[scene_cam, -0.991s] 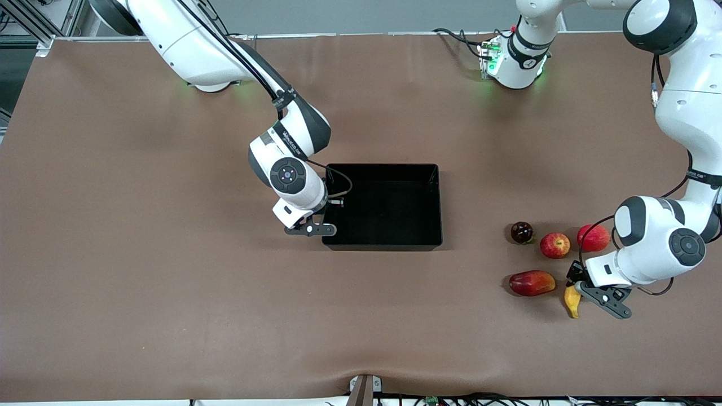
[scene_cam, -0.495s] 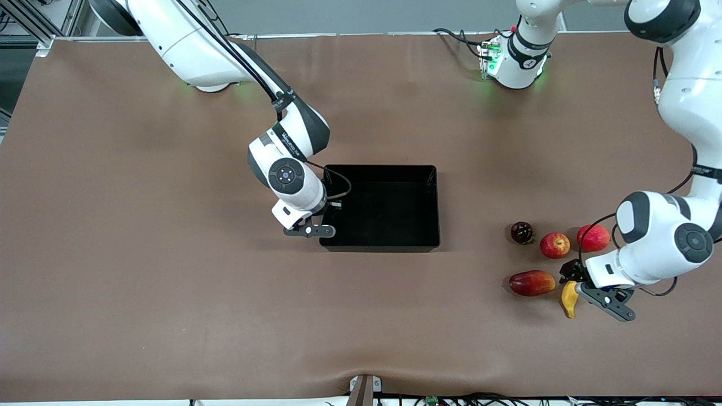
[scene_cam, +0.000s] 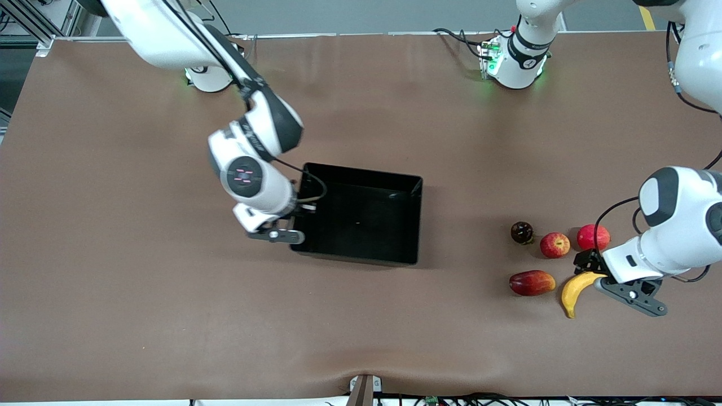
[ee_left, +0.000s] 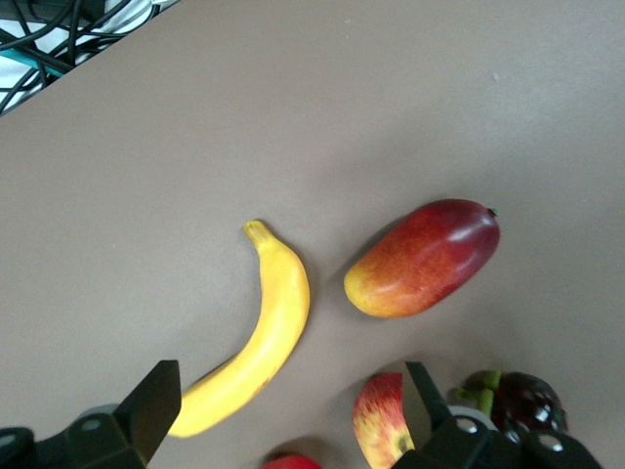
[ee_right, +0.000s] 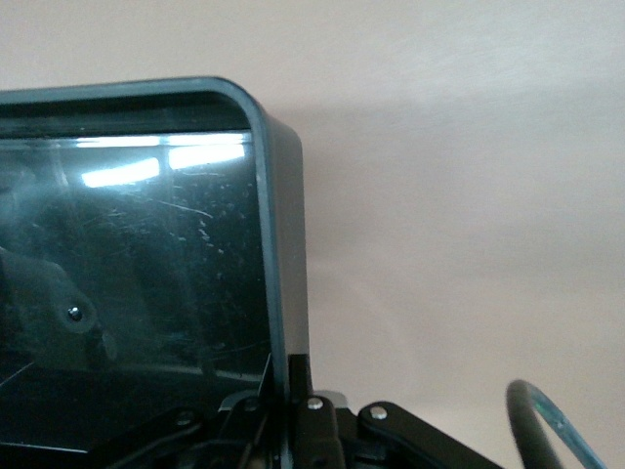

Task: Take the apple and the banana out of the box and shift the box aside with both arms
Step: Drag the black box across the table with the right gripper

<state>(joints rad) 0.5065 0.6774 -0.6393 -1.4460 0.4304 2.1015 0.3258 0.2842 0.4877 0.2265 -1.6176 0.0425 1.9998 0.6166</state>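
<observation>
Brown counter (scene_cam: 141, 316): we note left tool (scene_cam: 599, 274) now spread empty, banana (scene_cam: 575, 290) freed; right tool (scene_cam: 289, 225) clamps box (scene_cam: 361, 217) wall, dragged askew.

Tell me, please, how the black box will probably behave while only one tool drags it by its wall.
The box looks rigid, glossy plastic, so it probably slides easily. It seems empty, so likely light. The right tool pinches only one wall, so the box may swivel; it already sits skewed on the table.
</observation>
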